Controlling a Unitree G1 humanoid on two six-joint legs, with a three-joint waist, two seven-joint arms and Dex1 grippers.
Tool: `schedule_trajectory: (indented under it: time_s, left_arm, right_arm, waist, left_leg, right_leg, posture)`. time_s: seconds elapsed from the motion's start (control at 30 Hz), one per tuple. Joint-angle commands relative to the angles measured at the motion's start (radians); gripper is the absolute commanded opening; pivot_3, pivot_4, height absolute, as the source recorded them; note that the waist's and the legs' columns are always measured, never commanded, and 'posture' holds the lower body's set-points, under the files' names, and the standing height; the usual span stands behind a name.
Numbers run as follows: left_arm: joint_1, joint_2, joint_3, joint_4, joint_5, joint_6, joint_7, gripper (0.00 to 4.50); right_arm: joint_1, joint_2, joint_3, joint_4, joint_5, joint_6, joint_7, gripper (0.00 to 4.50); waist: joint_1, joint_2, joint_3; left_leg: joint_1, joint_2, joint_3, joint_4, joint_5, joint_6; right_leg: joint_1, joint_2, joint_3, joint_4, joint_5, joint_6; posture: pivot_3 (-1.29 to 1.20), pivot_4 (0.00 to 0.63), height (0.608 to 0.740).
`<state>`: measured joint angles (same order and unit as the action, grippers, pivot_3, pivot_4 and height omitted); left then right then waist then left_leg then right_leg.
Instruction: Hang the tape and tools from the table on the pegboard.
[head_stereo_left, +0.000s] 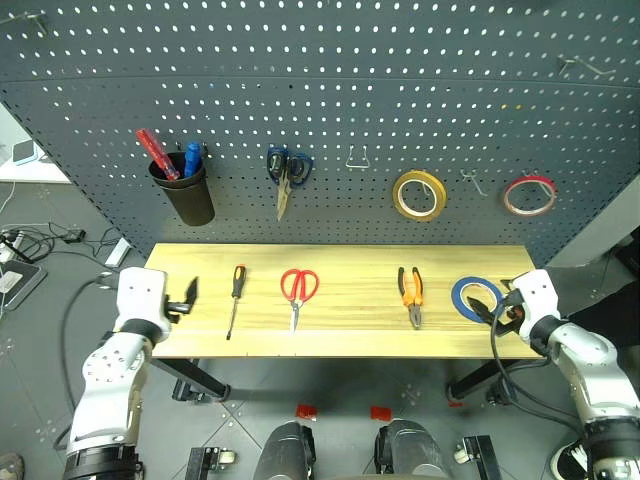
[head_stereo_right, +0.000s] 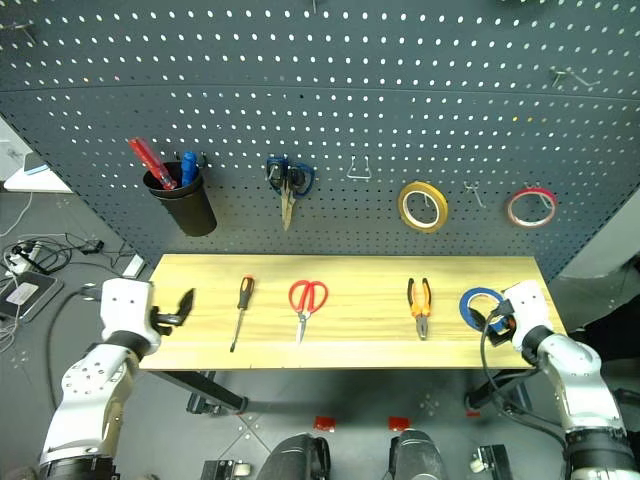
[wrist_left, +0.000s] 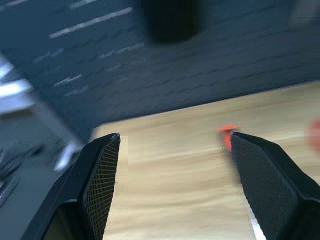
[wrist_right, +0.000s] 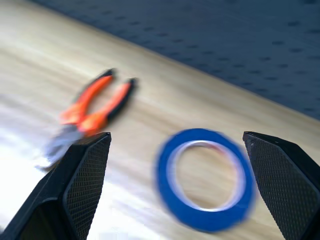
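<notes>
Starting with the blue tape ring (head_stereo_left: 476, 298), which lies flat at the surface's (head_stereo_left: 350, 335) right end, we hold the right end effector (wrist_right: 177, 187) wide and empty well above the table, still short of the ring. We judge one finger should enter the open centre. Our left end effector (head_stereo_left: 185, 298) also gapes, empty.

The table (head_stereo_left: 350, 335) has a smooth light wood-grain top, the pegboard (head_stereo_left: 330, 100) is matt grey, its hooks (head_stereo_left: 358, 158) bare metal.
</notes>
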<state>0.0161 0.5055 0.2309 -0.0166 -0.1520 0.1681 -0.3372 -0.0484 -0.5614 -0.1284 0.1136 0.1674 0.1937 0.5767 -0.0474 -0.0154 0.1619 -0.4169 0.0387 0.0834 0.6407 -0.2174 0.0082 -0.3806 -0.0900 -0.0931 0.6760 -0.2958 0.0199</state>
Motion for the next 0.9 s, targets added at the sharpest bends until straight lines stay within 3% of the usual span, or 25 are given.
schedule_trajectory:
  time_s: [0.03, 0.23, 0.53, 0.67, 0.9]
  left_arm:
    - [0.024, 0.048, -0.036, -0.102, 0.002, 0.013, -0.086, 3.71]
    - [-0.037, 0.108, -0.126, -0.169, -0.019, 0.053, -0.232, 3.71]
    - [-0.194, 0.111, -0.285, -0.194, -0.028, 0.104, -0.411, 3.71]
    - [-0.261, 0.082, -0.356, -0.171, -0.05, 0.114, -0.488, 3.71]
    - [-0.335, 0.038, -0.411, -0.071, -0.011, 0.008, -0.538, 3.71]
  right_arm:
    - [0.031, -0.013, 0.0, -0.168, -0.015, 0.1, -0.038, 4.5]
    - [0.004, -0.027, 0.045, -0.275, -0.052, 0.23, -0.055, 4.5]
    - [-0.209, -0.054, 0.149, -0.074, -0.093, 0.356, -0.009, 4.5]
    - [-0.349, -0.056, 0.176, 0.135, -0.116, 0.41, -0.003, 4.5]
    - [-0.494, -0.061, 0.257, 0.411, -0.174, 0.344, 0.083, 4.5]
  waist:
    - [0.0, -0.003, 0.022]
    - [-0.003, -0.004, 0.078]
    - [-0.012, -0.006, 0.151]
    - [-0.017, -0.006, 0.167]
    - [-0.03, -0.007, 0.18]
  left_leg:
    - [0.0, 0.0, 0.0, 0.0, -0.001, 0.0]
    - [-0.006, 0.004, 0.003, -0.001, -0.001, -0.001]
    - [-0.009, 0.004, 0.005, 0.001, -0.001, -0.002]
    - [-0.011, 0.004, 0.006, 0.0, -0.001, -0.003]
    - [-0.011, 0.003, 0.007, 0.001, -0.001, -0.003]
  right_leg:
    - [-0.001, 0.0, 0.0, 0.0, 0.0, 0.0]
    - [-0.009, 0.002, 0.002, 0.001, 0.001, -0.004]
    - [-0.01, 0.003, 0.002, 0.0, 0.0, -0.003]
    - [-0.013, 0.003, 0.001, -0.001, -0.002, -0.002]
    - [-0.013, 0.003, 0.001, 0.0, -0.002, -0.002]
  posture:
    - [-0.18, 0.243, 0.74]
    - [-0.2, 0.312, 0.74]
    - [-0.23, 0.361, 0.74]
    - [-0.23, 0.37, 0.74]
    - [-0.24, 0.371, 0.74]
